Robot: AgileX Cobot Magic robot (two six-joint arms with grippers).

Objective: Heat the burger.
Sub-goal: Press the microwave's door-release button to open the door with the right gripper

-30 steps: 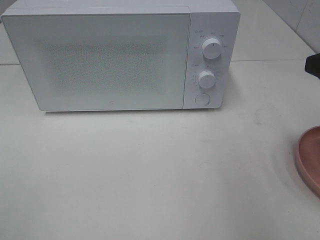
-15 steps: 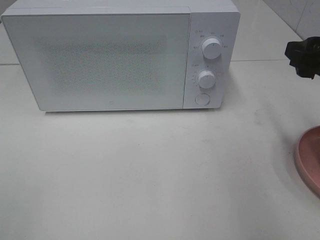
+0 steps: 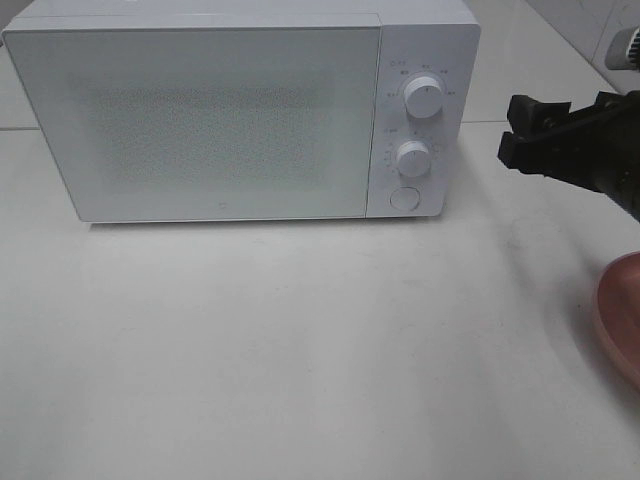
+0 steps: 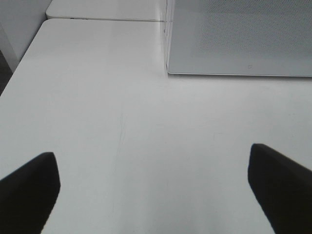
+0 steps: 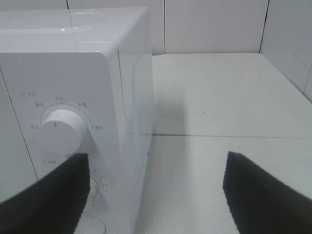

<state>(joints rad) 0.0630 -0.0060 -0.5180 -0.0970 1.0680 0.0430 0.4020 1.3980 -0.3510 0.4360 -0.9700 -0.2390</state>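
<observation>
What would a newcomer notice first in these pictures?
The white box-shaped microwave oven, door closed, fills the back of the pale table. The black right end effector hovers open beside its knob panel, and a round pink plate peeks in at the right edge.

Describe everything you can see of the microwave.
The microwave is white and boxy, glossy like plastic, standing upright on the pale table. Its door is shut, with a finely dotted window. A panel right of the door carries a round white upper knob, a lower knob and a round button beneath. Only the table touches it; the right gripper hangs open nearby, apart.
</observation>
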